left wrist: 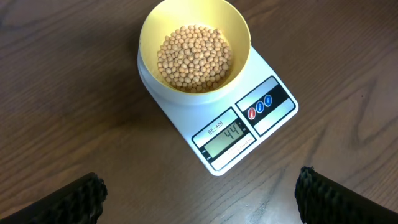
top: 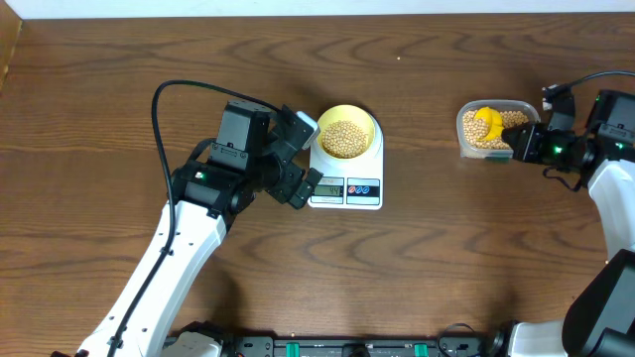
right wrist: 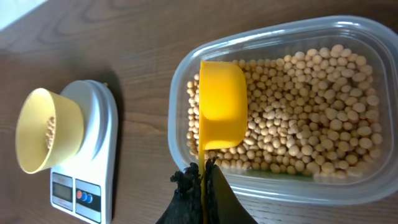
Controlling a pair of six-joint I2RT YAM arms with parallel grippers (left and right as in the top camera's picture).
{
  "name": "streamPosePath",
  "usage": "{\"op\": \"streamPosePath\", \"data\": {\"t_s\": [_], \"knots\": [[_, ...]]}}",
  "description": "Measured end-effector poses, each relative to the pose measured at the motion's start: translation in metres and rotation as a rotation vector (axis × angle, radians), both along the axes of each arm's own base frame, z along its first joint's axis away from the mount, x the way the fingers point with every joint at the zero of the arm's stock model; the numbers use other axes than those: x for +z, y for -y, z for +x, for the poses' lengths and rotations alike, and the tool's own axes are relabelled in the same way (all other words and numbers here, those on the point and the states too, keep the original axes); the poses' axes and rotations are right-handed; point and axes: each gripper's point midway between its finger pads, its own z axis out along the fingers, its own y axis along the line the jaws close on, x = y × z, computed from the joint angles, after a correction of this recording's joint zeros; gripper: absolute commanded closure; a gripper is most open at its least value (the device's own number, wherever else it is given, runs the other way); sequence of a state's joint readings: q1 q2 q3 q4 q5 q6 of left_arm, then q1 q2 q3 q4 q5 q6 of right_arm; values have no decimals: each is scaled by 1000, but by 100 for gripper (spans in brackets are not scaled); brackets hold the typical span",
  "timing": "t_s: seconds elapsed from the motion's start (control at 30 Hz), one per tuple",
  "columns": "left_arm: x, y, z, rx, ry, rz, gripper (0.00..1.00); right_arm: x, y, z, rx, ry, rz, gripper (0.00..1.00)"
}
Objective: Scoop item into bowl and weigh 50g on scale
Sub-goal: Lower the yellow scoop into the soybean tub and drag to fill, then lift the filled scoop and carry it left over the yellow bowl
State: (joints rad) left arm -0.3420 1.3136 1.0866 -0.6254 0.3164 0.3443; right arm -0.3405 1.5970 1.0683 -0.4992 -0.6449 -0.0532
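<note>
Where left fingers (left wrist: 62, 202) gape, bowl (left wrist: 236, 28) sits ahead.

- left arm comes in from the near-left corner, forearm angled up and to the right
- left hand (top: 304, 156) is spread wide open, nothing in it
- right arm comes in from the right edge, wrist pointing left
- right hand (right wrist: 202, 180) is pinched tight on the yellow scoop's (right wrist: 222, 106) handle

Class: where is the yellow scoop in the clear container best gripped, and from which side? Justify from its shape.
The scoop by its thin handle, from the container wall nearest the right arm, as the right gripper does: the strip suits a pinch; the cup is wide, rounded.
</note>
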Motion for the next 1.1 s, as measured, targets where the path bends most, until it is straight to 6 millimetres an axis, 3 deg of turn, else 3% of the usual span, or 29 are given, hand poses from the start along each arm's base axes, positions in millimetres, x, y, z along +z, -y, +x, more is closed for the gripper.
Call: {"op": "streamPosePath", "data": {"t_s": [0.47, 1.0, 1.1], "knots": [[0, 0, 0, 0, 0, 0, 1, 16, 12, 2, -34, 52, 121, 99], [0, 0, 0, 0, 0, 0, 1, 53, 4, 14, 8, 181, 288, 99], [0, 0, 0, 0, 0, 0, 1, 55, -6, 16, 30, 180, 306, 99]]}}
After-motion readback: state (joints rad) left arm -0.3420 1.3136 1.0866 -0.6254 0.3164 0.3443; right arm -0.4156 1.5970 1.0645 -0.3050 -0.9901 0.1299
